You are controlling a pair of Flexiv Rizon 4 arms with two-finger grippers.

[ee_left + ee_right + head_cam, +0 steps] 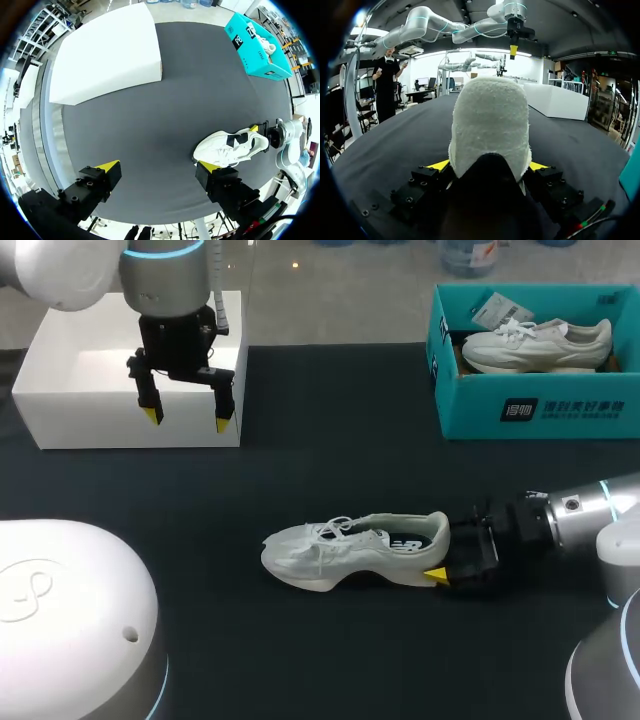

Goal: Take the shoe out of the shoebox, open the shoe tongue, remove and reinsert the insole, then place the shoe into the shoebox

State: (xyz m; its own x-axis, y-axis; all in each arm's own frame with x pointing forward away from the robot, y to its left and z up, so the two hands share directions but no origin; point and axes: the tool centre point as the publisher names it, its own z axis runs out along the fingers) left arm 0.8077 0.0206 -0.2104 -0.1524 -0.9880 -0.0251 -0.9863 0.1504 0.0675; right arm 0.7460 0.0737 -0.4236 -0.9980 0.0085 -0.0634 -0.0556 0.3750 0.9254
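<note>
A white sneaker [350, 550] lies on its sole in the middle of the black table, toe to the left, with its dark insole showing in the opening. My right gripper [442, 552] comes in from the right at table height. Its fingers press the heel [490, 125] from both sides, so it is shut on the shoe. My left gripper [186, 417] hangs open and empty high over the bare table, in front of a white box at the back left. In the left wrist view the sneaker [230, 147] lies beyond one finger of that gripper [160, 167]. The teal shoebox [470, 410] stands at the back right.
A second white sneaker [535, 345] and a paper tag lie inside the teal shoebox. The large white box [130, 370] fills the back left corner. The rounded white base of an arm [70, 620] sits at the front left, and another [610, 670] at the front right.
</note>
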